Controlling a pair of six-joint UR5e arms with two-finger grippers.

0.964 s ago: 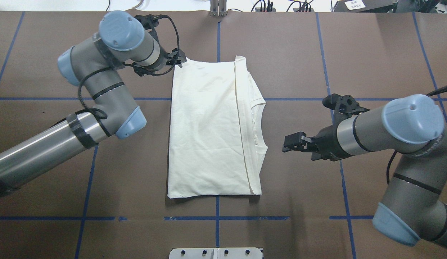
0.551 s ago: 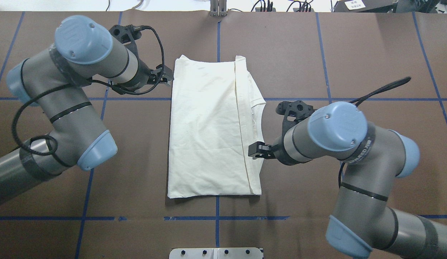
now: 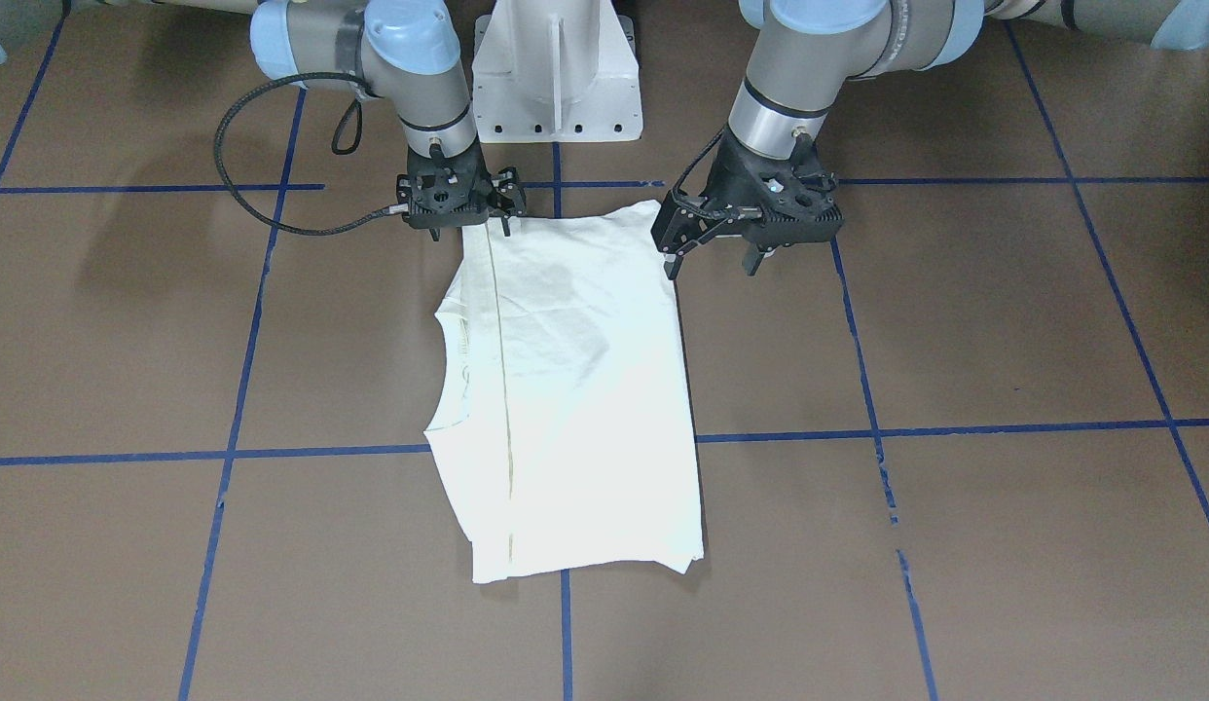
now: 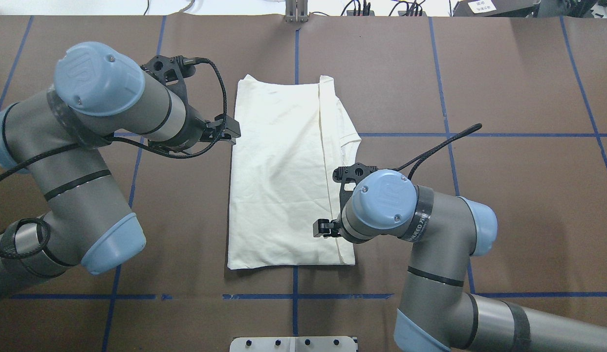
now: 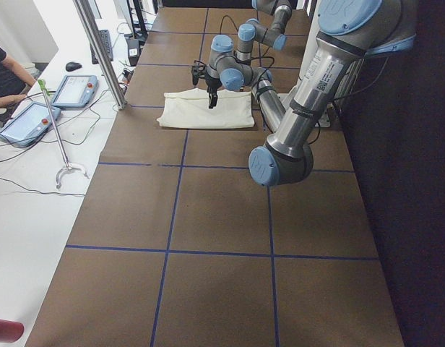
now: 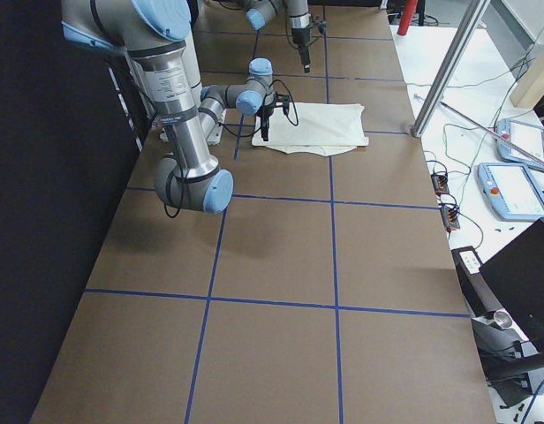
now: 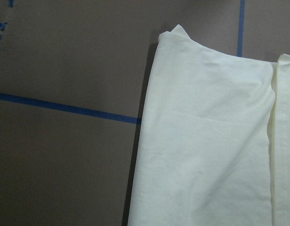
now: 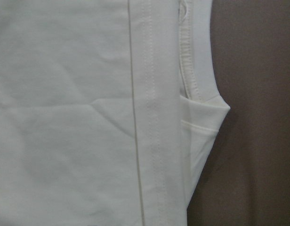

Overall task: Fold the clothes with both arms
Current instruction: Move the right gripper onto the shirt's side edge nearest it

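The clothes are one cream-white shirt (image 4: 284, 171), lying flat as a folded rectangle with its plain side up. Its neckline (image 4: 350, 166) peeks out along the right edge, and no print shows. My left gripper (image 4: 230, 132) hangs open just off the shirt's left edge, above the table. The front view has it (image 3: 712, 261) with its fingers spread and nothing between them. Over the shirt's near right part my right gripper (image 4: 323, 229) is low and points down, open and empty (image 3: 471, 229). The left wrist view looks down on the far left corner (image 7: 175, 33). Plain white cloth fills most of the right wrist view, with the collar seam at the upper right.
Brown table cover with blue tape lines (image 4: 293, 296). The white pedestal base (image 3: 556, 78) stands between the arms. A side table with tablets (image 5: 74, 90), a metal pole (image 5: 100, 54) and a seated person (image 5: 2, 72) lies beyond the far edge.
My left gripper has drawn back from the shirt's far left corner along its left edge. My right arm has swung in from the right, over the shirt's near right part.
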